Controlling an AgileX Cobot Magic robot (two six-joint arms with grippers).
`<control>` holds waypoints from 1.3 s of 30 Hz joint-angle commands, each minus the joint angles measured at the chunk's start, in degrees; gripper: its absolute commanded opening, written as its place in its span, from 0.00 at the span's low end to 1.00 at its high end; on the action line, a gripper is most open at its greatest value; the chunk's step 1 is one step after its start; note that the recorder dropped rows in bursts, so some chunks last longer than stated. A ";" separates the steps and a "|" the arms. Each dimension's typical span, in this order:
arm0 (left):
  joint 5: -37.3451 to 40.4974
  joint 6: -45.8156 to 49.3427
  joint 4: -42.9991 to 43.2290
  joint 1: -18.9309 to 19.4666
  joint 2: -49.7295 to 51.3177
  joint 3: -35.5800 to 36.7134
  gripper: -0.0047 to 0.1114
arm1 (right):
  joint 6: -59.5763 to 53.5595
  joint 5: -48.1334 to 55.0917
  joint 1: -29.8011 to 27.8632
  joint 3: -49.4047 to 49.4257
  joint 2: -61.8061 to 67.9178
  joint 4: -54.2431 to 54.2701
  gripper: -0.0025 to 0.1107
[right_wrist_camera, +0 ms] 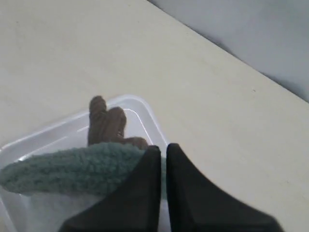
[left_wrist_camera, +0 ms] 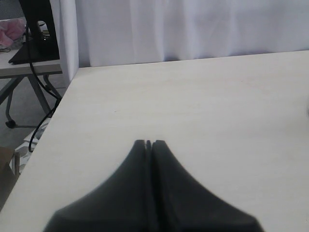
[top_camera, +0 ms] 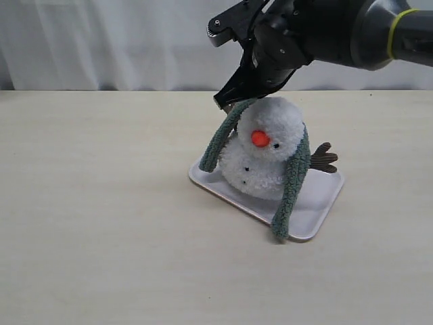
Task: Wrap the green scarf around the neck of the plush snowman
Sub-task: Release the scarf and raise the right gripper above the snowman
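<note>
Pinching the green scarf (top_camera: 293, 179) beside the head of the plush snowman (top_camera: 267, 152), the right gripper (top_camera: 231, 103) has its jaws closed on the fabric. The scarf passes behind the head, with an end hanging down each side. The snowman sits on a pale tray (top_camera: 314, 215). The left gripper (left_wrist_camera: 148, 143) is fully closed and empty above the table (left_wrist_camera: 217, 111).

I can read no word, label, brand, number or sign in any view. There is none on the plush snowman (top_camera: 267, 159), the green scarf (top_camera: 295, 177), the tray (top_camera: 318, 203) or the table (top_camera: 101, 223).
</note>
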 commanded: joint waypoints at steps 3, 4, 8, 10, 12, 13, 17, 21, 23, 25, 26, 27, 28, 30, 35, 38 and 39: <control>-0.74 -0.35 -0.23 0.00 -0.20 0.18 0.04 | -5.68 -3.61 -0.15 -0.83 1.43 10.65 0.06; -0.74 -0.35 -0.23 0.00 -0.20 0.18 0.04 | -7.33 -3.02 -0.15 -0.83 1.56 11.81 0.06; -0.74 -0.35 -0.23 0.00 -0.20 0.18 0.04 | -9.04 1.40 -0.15 -0.83 2.76 12.67 0.06; -0.63 -0.35 -0.21 0.00 -0.20 0.18 0.04 | -9.18 2.78 -0.29 -0.83 3.48 12.67 0.06; -0.63 -0.35 -0.21 0.00 -0.20 0.18 0.04 | -9.39 3.72 -0.29 -0.83 4.15 12.67 0.06; -0.63 -0.35 -0.21 0.00 -0.20 0.18 0.04 | -9.39 3.87 -0.29 -0.83 4.43 12.85 0.06; -0.63 -0.35 -0.21 0.00 -0.20 0.18 0.04 | -9.50 3.85 -0.19 -0.83 5.22 14.16 0.06; -0.63 -0.35 -0.21 0.00 -0.20 0.18 0.04 | -9.50 3.85 -0.17 -0.83 6.25 14.32 0.06; -0.63 -0.35 -0.21 0.00 -0.20 0.18 0.04 | -9.81 3.85 -0.17 -0.83 6.59 14.32 0.06; -0.63 -0.35 -0.21 0.00 -0.20 0.18 0.04 | -10.46 3.73 -0.17 -0.93 6.34 14.32 0.06; -0.63 -0.35 -0.21 0.00 -0.20 0.18 0.04 | -10.46 3.52 -0.17 -1.06 5.66 14.32 0.06; -0.63 -0.35 -0.21 0.00 -0.20 0.18 0.04 | -10.46 3.52 -0.17 -1.06 5.37 14.32 0.06; -0.62 -0.35 -0.11 0.00 -0.20 0.18 0.04 | -10.46 3.26 -0.08 -1.06 4.21 14.06 0.06; -0.62 -0.35 0.03 0.00 -0.20 0.18 0.04 | -10.46 3.12 -0.03 -1.06 2.70 14.17 0.06; -0.62 -0.35 0.03 0.00 -0.20 0.18 0.04 | -10.49 4.23 -0.03 -1.06 -0.79 13.38 0.06; -0.62 -0.35 0.03 0.00 -0.20 0.18 0.04 | -10.49 4.23 -0.03 -1.06 -1.19 9.26 0.06; -0.62 -0.35 0.03 0.00 -0.20 0.18 0.04 | -10.49 4.23 -0.15 -1.06 -1.02 7.33 0.06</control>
